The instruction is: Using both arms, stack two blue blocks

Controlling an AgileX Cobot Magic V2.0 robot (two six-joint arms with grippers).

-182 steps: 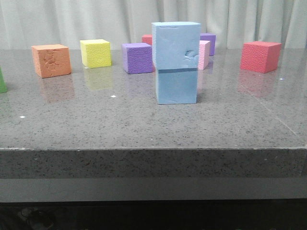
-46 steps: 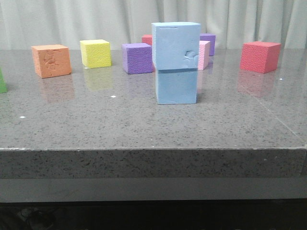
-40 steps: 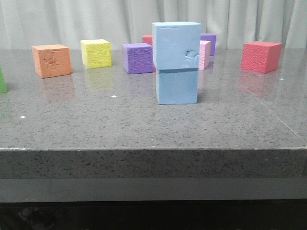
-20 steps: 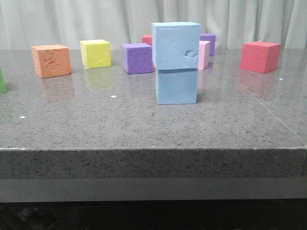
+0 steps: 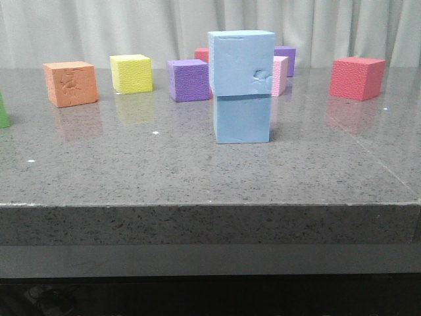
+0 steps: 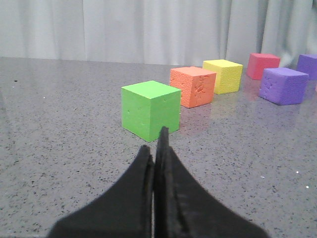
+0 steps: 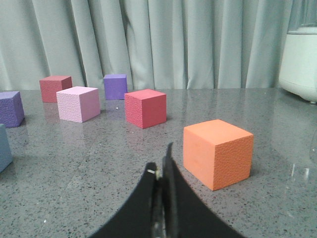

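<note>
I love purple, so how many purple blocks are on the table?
2. One purple block sits just left of the blue stack. The other purple block is farther back by the curtain, partly hidden behind the pink block. More could hide behind the stack.

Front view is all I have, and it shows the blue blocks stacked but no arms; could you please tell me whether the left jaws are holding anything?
Observer: No. In its wrist view the left gripper has its jaws shut on nothing, with a green cube standing just beyond them, untouched.
Operator: Thank you. And the right one, please?
Observer: The right gripper is shut and empty too. An orange cube that your view does not show stands apart from it.
</note>
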